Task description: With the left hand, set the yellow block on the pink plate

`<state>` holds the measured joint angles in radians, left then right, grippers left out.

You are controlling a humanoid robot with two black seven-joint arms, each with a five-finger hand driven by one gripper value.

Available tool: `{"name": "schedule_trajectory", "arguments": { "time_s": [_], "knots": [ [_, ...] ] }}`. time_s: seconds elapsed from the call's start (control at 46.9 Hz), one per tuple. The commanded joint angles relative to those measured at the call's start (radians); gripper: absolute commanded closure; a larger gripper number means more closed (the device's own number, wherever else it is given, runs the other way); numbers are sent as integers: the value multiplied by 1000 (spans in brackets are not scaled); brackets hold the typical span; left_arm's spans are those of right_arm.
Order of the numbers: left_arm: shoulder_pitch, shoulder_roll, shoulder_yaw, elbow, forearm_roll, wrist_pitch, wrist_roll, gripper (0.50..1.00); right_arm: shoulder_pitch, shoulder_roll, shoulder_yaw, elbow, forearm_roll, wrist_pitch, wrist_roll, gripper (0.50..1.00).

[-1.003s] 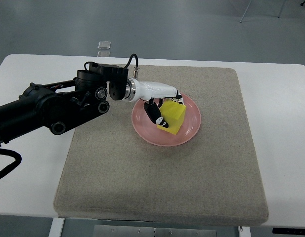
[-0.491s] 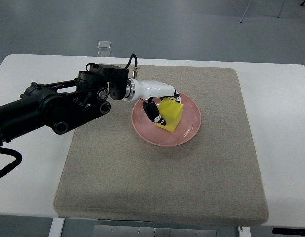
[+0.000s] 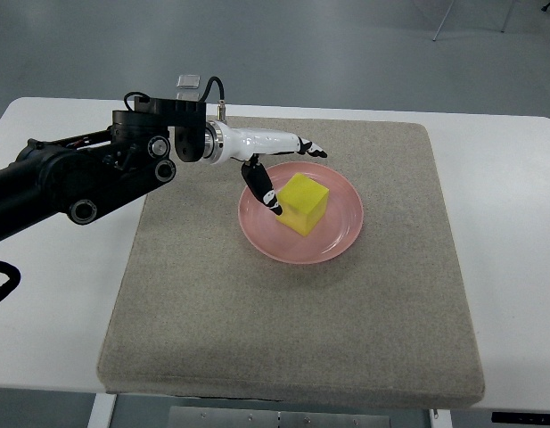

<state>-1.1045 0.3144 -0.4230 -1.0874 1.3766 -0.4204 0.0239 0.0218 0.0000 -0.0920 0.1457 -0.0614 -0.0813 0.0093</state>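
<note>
With the yellow block (image 3: 303, 202) sitting on the pink plate (image 3: 344, 234), the left hand (image 3: 273, 160) is hovering beside it, fingers (image 3: 260, 185) spread and empty, risking a nudge if a fingertip is catching the block's edge

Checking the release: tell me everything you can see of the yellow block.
The yellow block is a plain, matte cube, foam-like in look, with no markings. It sits on the pink plate, slightly left of the plate's centre, turned so one corner points toward the camera. The left hand is open just to its left, fingers apart from it; only the plate touches it.
</note>
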Motion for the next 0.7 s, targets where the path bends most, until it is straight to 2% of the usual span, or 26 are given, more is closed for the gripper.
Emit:
{"name": "schedule_trajectory", "arguments": {
  "time_s": [0.0, 0.213, 0.363, 0.576, 0.683],
  "knots": [
    [2, 32, -36, 3, -103, -43, 1, 508, 0, 0, 0, 0, 0, 0, 0, 576],
    [12, 144, -88, 11, -371, -49, 1, 506, 0, 0, 0, 0, 0, 0, 0, 576],
    [28, 199, -94, 58, -620, -49, 1, 508, 0, 0, 0, 0, 0, 0, 0, 576],
    [100, 212, -96, 175, -980, -52, 1, 506, 0, 0, 0, 0, 0, 0, 0, 576],
    [126, 219, -96, 193, -1088, -52, 1, 506, 0, 0, 0, 0, 0, 0, 0, 576]
  ]
}}
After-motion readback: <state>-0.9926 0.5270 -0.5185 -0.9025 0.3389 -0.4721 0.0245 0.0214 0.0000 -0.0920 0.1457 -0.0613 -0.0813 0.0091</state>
